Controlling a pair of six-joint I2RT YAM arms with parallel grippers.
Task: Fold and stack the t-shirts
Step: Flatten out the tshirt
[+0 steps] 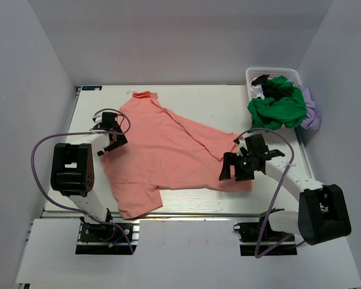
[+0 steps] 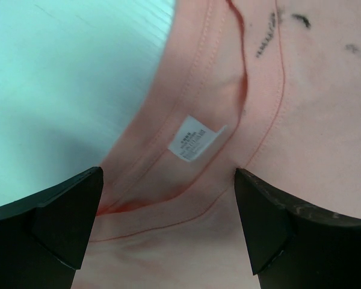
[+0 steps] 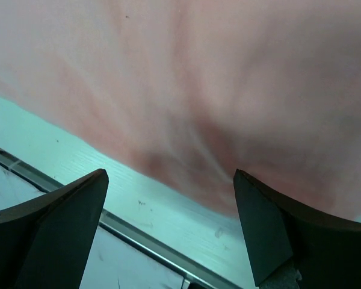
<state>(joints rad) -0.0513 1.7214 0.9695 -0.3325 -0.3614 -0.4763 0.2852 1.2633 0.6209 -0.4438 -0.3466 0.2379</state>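
"Which shirt are they working on?"

"The salmon-pink t-shirt (image 1: 162, 150). It's spread over the middle of the table (image 1: 216, 99) with its collar toward the left side. It's rumpled, and its right part is turned over in a diagonal flap. The rest are heaped in and over the white basket (image 1: 271, 70) at the far right corner. The green t-shirt (image 1: 278, 108) is on top, a lilac one (image 1: 313, 117) hangs off the side, and something dark (image 1: 275, 87) lies behind."

"Are the arms holding anything?"

"No. The left gripper (image 1: 111, 137) hangs over the shirt's left edge and the right gripper (image 1: 237, 167) over its near right corner. Both have their fingers spread wide with nothing between them."

"How would it handle?"

"It looks like light, limp cloth. I'd expect it to sag and drag rather than keep its shape, so it needs pinching at an edge on both sides together. From the left wrist, a stitched edge lies under the open jaws, next to a small white care label (image 2: 195, 139). That doubled seam looks the firmest place to grip."
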